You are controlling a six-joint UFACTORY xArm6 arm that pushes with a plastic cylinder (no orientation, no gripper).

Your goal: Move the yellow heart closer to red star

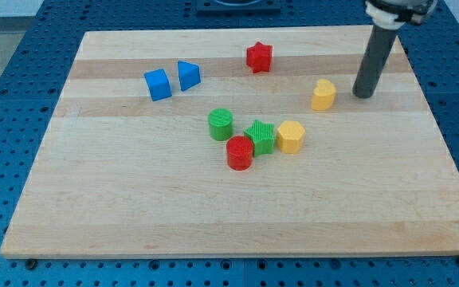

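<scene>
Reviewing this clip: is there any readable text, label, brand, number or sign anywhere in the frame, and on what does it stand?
None can be read: no word, label, brand, number or sign shows in the camera view.
The wooden board, the yellow heart, the red star and the other coloured blocks carry no markings.
The dark rod ending in my tip, just right of the yellow heart, is plain too.

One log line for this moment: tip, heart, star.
my tip: right of yellow heart, apart | red star: up-left of heart | heart not yet moved closer

Yellow heart (323, 94), red star (259, 57) — pale wooden board (134, 199).
</scene>
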